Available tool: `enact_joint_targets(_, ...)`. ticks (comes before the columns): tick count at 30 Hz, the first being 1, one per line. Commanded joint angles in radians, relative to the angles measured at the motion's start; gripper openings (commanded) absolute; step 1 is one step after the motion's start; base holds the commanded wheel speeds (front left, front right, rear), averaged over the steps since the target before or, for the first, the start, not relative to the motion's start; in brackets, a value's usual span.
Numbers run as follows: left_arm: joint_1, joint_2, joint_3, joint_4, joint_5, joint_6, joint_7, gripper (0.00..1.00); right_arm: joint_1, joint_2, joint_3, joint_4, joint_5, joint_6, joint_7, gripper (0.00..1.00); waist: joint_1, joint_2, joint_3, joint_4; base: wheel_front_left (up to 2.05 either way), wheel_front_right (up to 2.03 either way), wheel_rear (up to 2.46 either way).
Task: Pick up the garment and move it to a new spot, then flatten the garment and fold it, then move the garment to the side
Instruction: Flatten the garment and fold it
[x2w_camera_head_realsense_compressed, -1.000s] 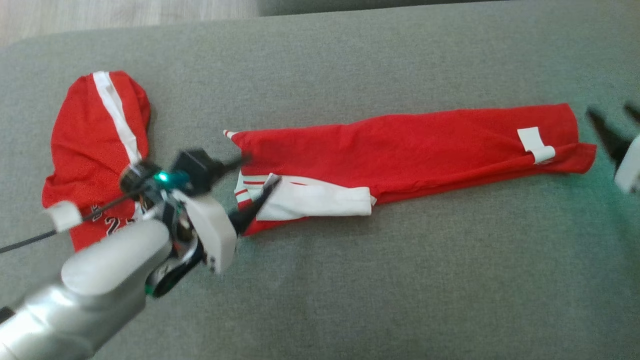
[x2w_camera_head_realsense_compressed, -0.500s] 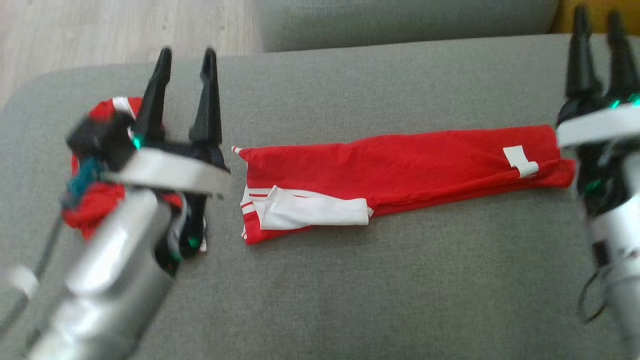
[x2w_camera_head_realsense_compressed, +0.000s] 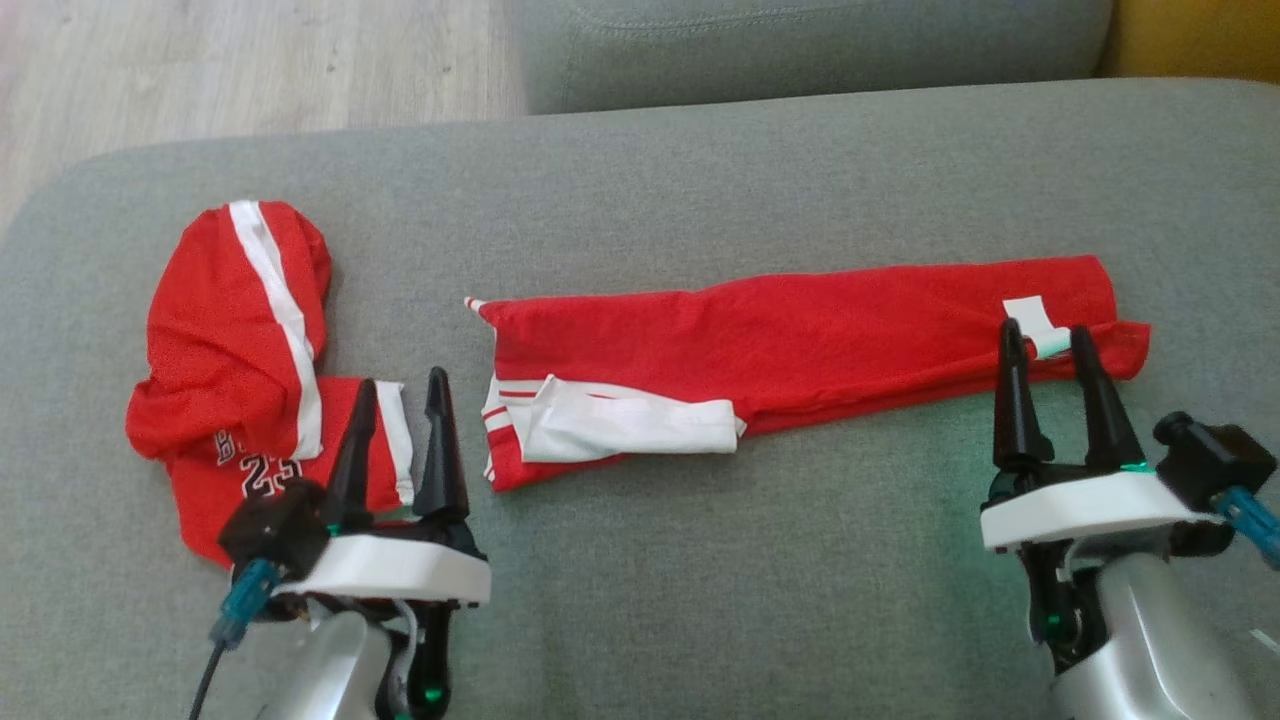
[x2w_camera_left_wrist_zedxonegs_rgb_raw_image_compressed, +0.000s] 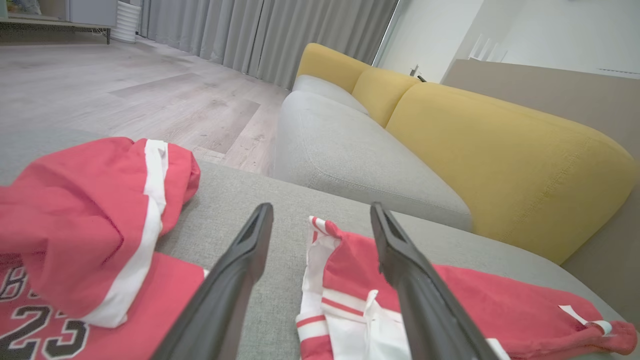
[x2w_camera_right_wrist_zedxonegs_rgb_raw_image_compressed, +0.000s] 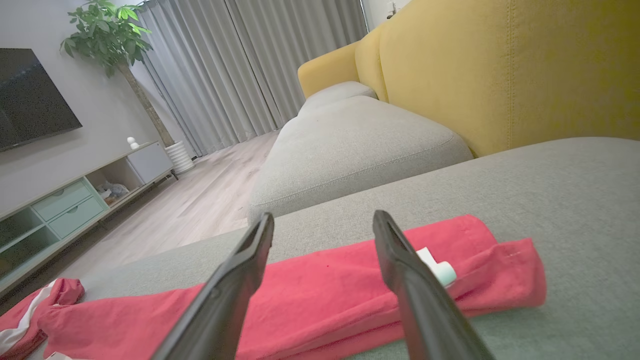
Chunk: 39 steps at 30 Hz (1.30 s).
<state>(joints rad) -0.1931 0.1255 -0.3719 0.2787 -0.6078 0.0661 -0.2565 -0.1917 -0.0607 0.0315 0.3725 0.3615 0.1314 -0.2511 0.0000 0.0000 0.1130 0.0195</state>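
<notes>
A long red garment (x2w_camera_head_realsense_compressed: 800, 330) with white stripes lies folded into a narrow band across the grey sofa cushion (x2w_camera_head_realsense_compressed: 700, 600); it also shows in the left wrist view (x2w_camera_left_wrist_zedxonegs_rgb_raw_image_compressed: 475, 295) and the right wrist view (x2w_camera_right_wrist_zedxonegs_rgb_raw_image_compressed: 325, 295). My left gripper (x2w_camera_head_realsense_compressed: 400, 382) is open and empty, near the cushion's front edge, just left of the band's striped end. My right gripper (x2w_camera_head_realsense_compressed: 1045, 330) is open too, its tips in front of the band's right end by a white tag (x2w_camera_head_realsense_compressed: 1030, 318). Between the left fingers (x2w_camera_left_wrist_zedxonegs_rgb_raw_image_compressed: 321, 207) I see cushion and the band's striped end; between the right ones (x2w_camera_right_wrist_zedxonegs_rgb_raw_image_compressed: 324, 216), the band.
A second red garment (x2w_camera_head_realsense_compressed: 230, 310), a jersey with a white stripe and the number 23, lies crumpled at the cushion's left (x2w_camera_left_wrist_zedxonegs_rgb_raw_image_compressed: 75, 215). Behind are another grey cushion (x2w_camera_head_realsense_compressed: 800, 40), a yellow backrest (x2w_camera_left_wrist_zedxonegs_rgb_raw_image_compressed: 500, 150) and wooden floor (x2w_camera_head_realsense_compressed: 250, 60).
The left arm has drawn back from the long garment's striped end and the right has moved in to its other end, both with fingers pointing away. The head camera has shifted. Neither garment has moved.
</notes>
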Motion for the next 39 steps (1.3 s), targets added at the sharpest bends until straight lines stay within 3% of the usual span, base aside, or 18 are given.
enact_joint_targets(1,-0.027,0.000,0.058,-0.021,0.019,-0.015,-0.005,1.00,-0.037,0.008,0.016,-0.044,-0.004,-0.001,-0.010,1.00,0.0000,0.0000,0.008,0.001,0.00,0.00,0.00)
enact_joint_targets(7,-0.054,-0.038,0.112,0.012,0.084,-0.082,-0.005,1.00,-0.070,0.010,-0.019,-0.022,-0.009,-0.001,-0.010,1.00,0.0000,0.0000,0.051,0.012,0.00,0.00,0.00)
enact_joint_targets(10,-0.080,-0.052,0.124,0.029,0.118,-0.107,-0.005,1.00,-0.142,0.010,-0.108,0.082,-0.143,-0.001,0.030,1.00,0.0000,0.0000,0.091,0.014,0.00,0.00,0.00)
enact_joint_targets(22,-0.128,-0.073,0.114,0.032,0.154,-0.148,-0.005,1.00,-0.351,0.010,-0.516,0.445,-0.365,-0.001,0.049,1.00,0.0000,0.0000,0.154,0.045,0.00,0.00,0.00)
enact_joint_targets(30,-0.137,-0.074,0.131,0.030,0.161,-0.156,-0.005,1.00,-0.429,0.010,-0.552,0.611,-0.430,-0.001,0.035,1.00,0.0000,0.0000,0.180,0.053,0.00,0.00,0.00)
enact_joint_targets(31,-0.138,-0.074,0.133,0.030,0.163,-0.157,-0.005,1.00,-0.437,0.010,-0.558,0.629,-0.439,-0.001,0.034,0.79,0.0000,0.0000,0.181,0.053,0.00,0.00,0.00)
enact_joint_targets(32,-0.139,-0.075,0.136,0.031,0.165,-0.158,-0.005,1.00,-0.442,0.010,-0.566,0.642,-0.452,-0.001,0.032,0.00,0.0000,0.0000,0.182,0.053,0.00,0.00,0.00)
enact_joint_targets(36,-0.142,-0.075,0.146,0.035,0.169,-0.160,-0.005,1.00,-0.460,0.010,-0.605,0.662,-0.486,-0.001,0.019,0.00,0.0000,0.0000,0.173,0.049,0.00,0.00,0.00)
enact_joint_targets(39,-0.133,-0.075,0.156,0.033,0.169,-0.159,-0.005,1.00,-0.452,0.010,-0.666,0.592,-0.548,-0.001,0.008,0.00,0.0000,0.0000,0.152,0.031,0.00,0.00,0.00)
